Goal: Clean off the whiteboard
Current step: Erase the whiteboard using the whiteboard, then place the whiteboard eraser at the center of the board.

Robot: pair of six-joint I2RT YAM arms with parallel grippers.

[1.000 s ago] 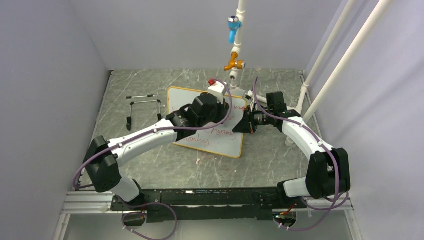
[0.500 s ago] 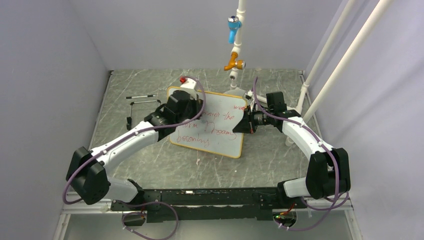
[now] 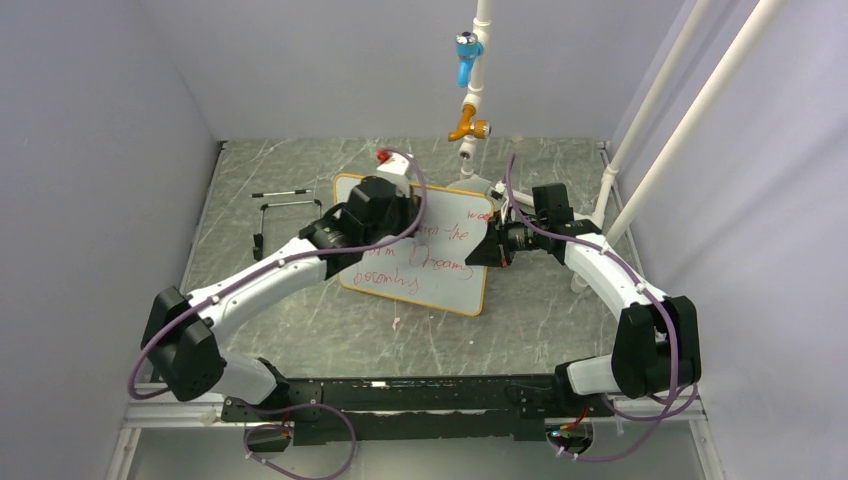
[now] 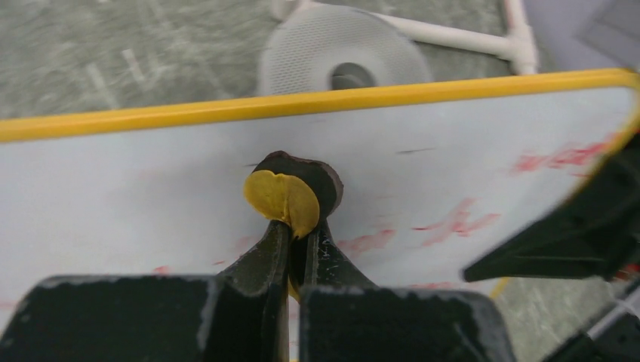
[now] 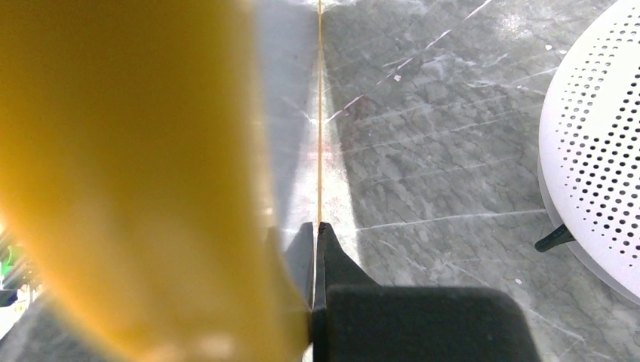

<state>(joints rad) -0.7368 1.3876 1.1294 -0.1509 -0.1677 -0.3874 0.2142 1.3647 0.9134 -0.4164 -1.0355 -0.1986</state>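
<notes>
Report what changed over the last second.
The left claw, shut on its small yellow-and-dark pad, swept left along the far edge of the whiteboard, then came back a little to the right. The right claw stayed clamped on the board's right edge; the board did not shift, and red writing remains.
</notes>
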